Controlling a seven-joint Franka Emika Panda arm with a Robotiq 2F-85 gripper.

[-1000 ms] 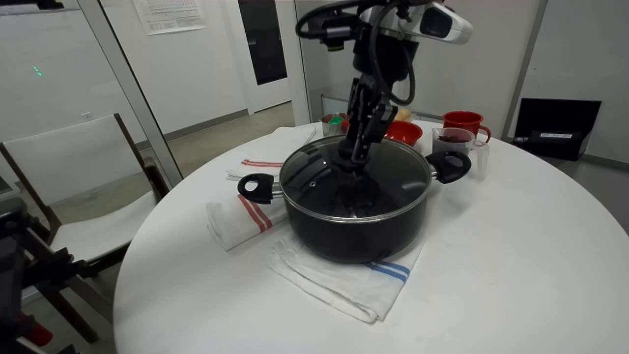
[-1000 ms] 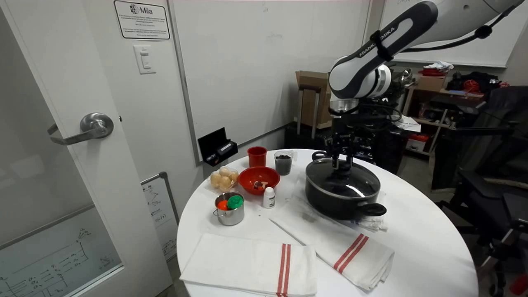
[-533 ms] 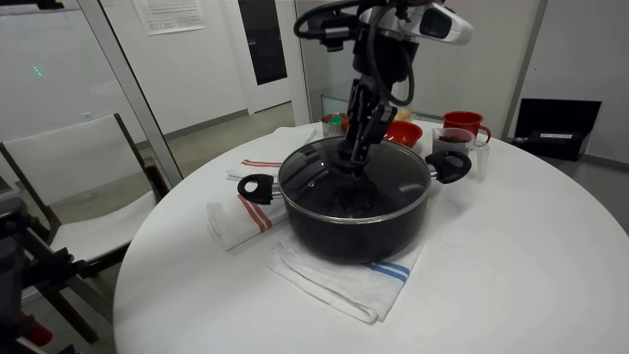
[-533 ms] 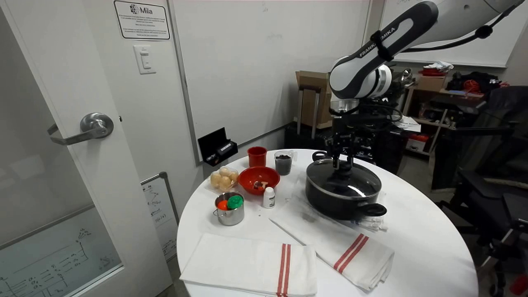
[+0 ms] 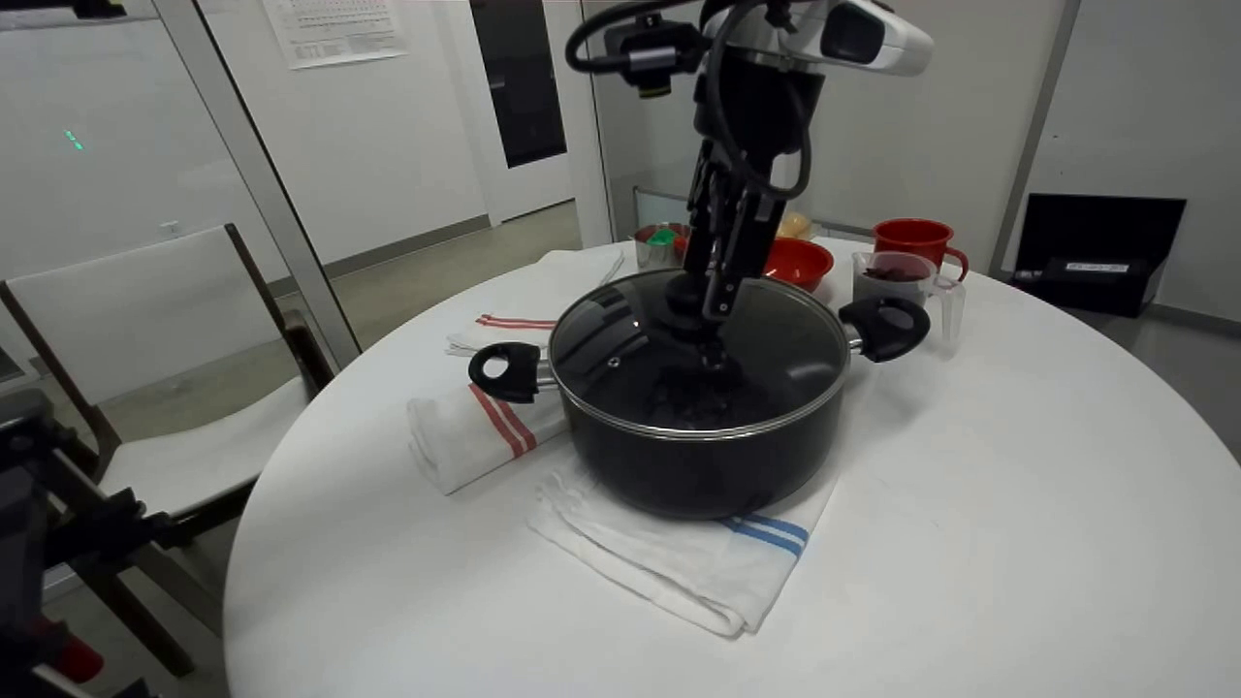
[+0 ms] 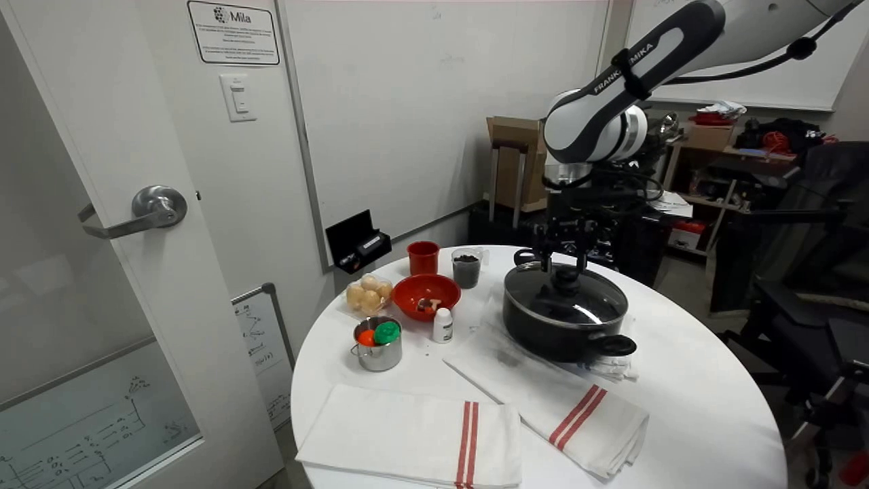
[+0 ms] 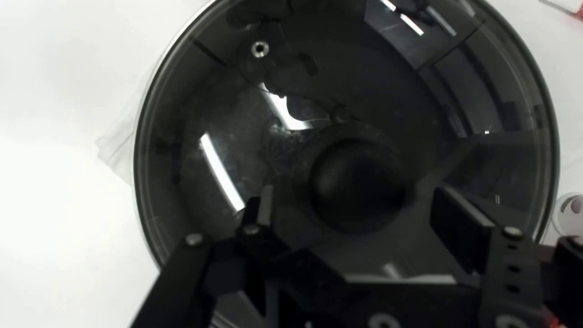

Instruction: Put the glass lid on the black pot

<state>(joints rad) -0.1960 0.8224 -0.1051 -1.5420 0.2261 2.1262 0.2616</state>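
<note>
The glass lid (image 5: 620,393) lies level on the black pot (image 5: 698,475), its metal rim meeting the pot's edge all round as far as both exterior views show. Its black knob (image 7: 357,182) points up at the centre. My gripper (image 7: 353,193) is open just above the lid, with its fingers on either side of the knob. A gap shows between each finger (image 7: 460,218) and the knob in the wrist view. In an exterior view the gripper (image 6: 563,266) straddles the knob from above. The pot's inside is dark under the glass.
Folded towels lie under the pot and beside it, one a striped towel (image 6: 421,435). Near the pot stand a red bowl (image 6: 414,292), a red mug (image 6: 423,258), a measuring cup (image 6: 467,270), a white bottle (image 6: 442,326) and a metal cup (image 6: 380,356).
The fingers have spread apart and come off the knob they were closed around half a second ago. The arm has shifted slightly. Lid and pot have stayed in place.
</note>
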